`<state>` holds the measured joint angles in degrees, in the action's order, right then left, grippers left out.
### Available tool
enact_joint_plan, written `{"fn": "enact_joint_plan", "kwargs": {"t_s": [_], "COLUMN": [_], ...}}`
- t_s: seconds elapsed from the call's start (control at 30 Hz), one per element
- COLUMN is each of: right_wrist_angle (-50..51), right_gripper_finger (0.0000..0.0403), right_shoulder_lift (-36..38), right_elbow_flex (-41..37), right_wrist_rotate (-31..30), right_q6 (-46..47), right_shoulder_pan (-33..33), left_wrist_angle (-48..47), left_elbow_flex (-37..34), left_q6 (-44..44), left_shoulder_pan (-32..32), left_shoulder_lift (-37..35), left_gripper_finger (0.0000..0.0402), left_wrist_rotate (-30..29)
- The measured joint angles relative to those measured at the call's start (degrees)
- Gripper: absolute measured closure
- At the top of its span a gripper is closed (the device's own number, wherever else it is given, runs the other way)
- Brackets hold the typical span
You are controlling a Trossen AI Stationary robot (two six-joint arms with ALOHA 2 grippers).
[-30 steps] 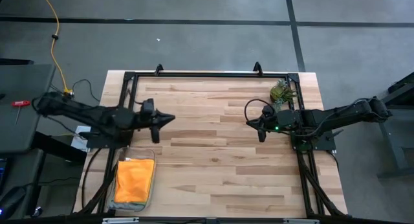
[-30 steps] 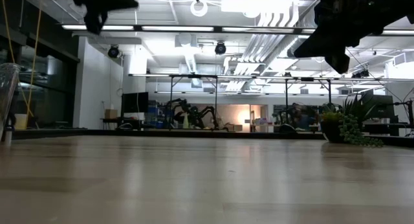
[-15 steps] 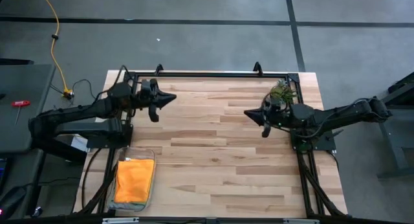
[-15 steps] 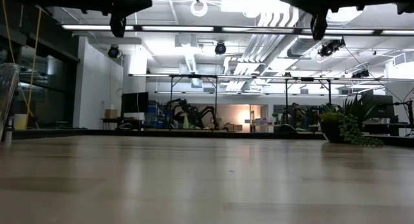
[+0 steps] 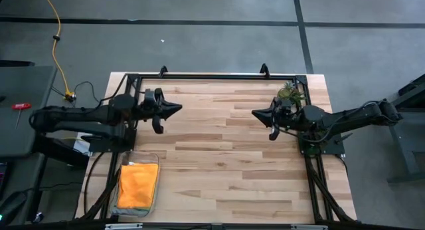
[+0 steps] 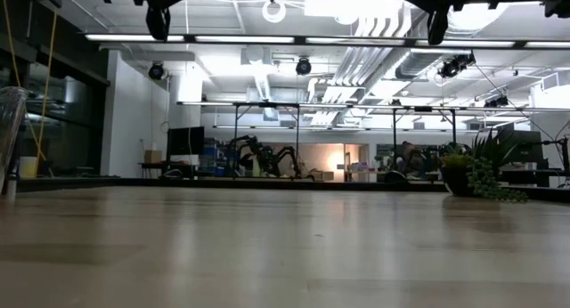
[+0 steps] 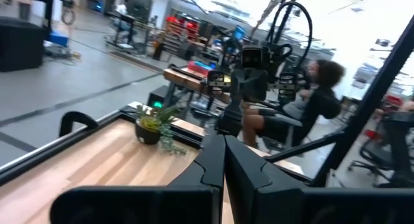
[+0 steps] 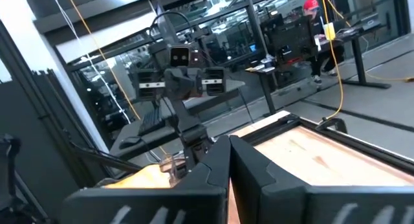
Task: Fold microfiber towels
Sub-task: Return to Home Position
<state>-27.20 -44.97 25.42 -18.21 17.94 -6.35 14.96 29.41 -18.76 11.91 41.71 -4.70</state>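
- Left gripper [image 5: 175, 109]: fingers pressed together, nothing held. It is up off the counter [image 5: 219, 163], over the far-left part, pointing toward the middle.
- Left wrist view confirms this: the two dark fingers [image 7: 210, 166] meet with no gap and nothing is between them.
- Right gripper [image 5: 255, 113]: also closed and empty. It is raised over the far-right part of the counter, pointing inward at the left one, with the two well apart.
- In the right wrist view the fingers [image 8: 249, 166] touch along their length.
- Orange towel [image 5: 139, 183]: folded flat inside the clear tray [image 5: 118, 205] at the near-left corner of the counter, well apart from both grippers.
- It is the top layer. I cannot tell what lies under it, only a thin paler edge at the near end.
- Plant [image 5: 289, 94]: in a small pot at the far-right corner, just beside the right arm's wrist. It also shows at the right of the low view [image 6: 472, 170] and in the left wrist view [image 7: 152, 123].
- Low view: only two dark arm tips poke in at the top edge, and neither touches the counter surface.
- A person [image 7: 314, 98] is seated beyond the counter, behind the right arm, seen from the left wrist.
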Motion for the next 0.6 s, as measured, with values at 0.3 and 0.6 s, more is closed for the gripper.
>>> {"fn": "enact_joint_plan", "kwargs": {"t_s": [0.3,0.6], "right_wrist_angle": [1.0,5.0], "right_gripper_finger": [0.0403,0.0403], "right_shoulder_lift": [0.6,5.0], "right_elbow_flex": [0.0,0.0], "right_wrist_rotate": [1.3,2.4], "right_q6": [-1.5,-2.8], "right_shoulder_pan": [0.0,0.0], "left_wrist_angle": [0.0,-0.6], "left_elbow_flex": [0.0,0.0], "left_q6": [1.4,4.2], "left_shoulder_pan": [-3.7,-3.7], "left_shoulder_lift": [0.0,0.0], "left_gripper_finger": [0.0401,0.0401], "left_wrist_rotate": [-6.8,-7.2]}}
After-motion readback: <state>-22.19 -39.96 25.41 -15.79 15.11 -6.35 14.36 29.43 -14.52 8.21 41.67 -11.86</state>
